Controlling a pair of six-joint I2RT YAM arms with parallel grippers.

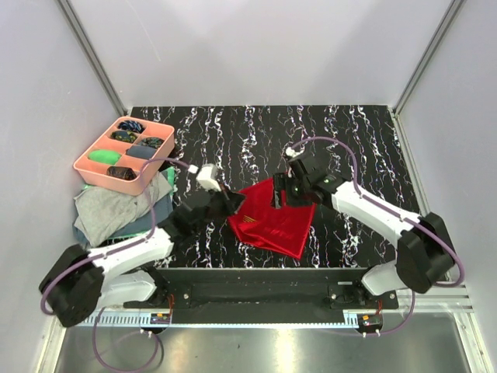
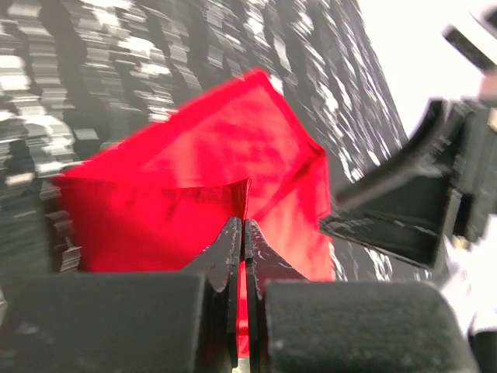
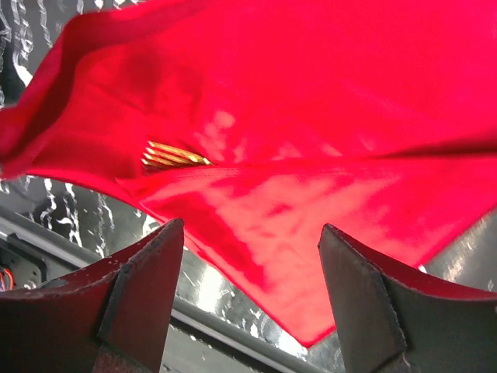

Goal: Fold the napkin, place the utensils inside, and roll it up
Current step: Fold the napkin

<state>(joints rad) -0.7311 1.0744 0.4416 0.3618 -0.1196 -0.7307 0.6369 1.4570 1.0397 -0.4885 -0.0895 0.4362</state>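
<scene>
Marbled table, napkin between grippers

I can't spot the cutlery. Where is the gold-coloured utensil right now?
In the right wrist view, only its gold tines poke out from a fold of the red napkin, left of centre, above the open right hand.

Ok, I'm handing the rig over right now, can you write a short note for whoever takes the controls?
Left pincer: shut, pinching an edge of the red napkin.
Right pincer: open, just above the napkin, holding nothing.
Napkin: folded over at the table's near centre. Gold fork tines poke out from under a fold; no other utensil visible.
Done: fold, at least one utensil inside.
Left: check the second utensil, roll it up.
</scene>
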